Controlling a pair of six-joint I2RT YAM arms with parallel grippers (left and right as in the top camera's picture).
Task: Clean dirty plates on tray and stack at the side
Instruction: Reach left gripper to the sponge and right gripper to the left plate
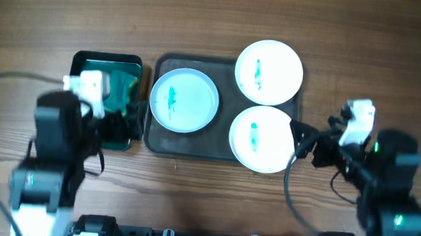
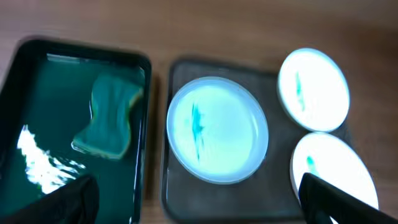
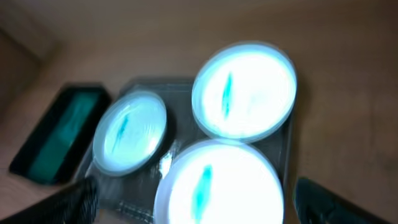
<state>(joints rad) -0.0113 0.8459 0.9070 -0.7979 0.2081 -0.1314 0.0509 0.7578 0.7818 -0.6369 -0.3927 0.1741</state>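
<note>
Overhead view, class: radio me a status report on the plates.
Left tool, right tool open, empty. Three dirty plates on tray, smears unwiped. Sponge in green tray. Nothing blocking.

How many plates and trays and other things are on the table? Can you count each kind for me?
White plates, each with a teal smear: 3
Dark grey tray: 1
Dark green tray: 1
Teal-green sponge, lying in the dark green tray: 1
Total: 6

Black arms [image 1: 56,131], white wrist blocks [image 1: 360,116], thin grey cables [image 1: 0,80]
</note>
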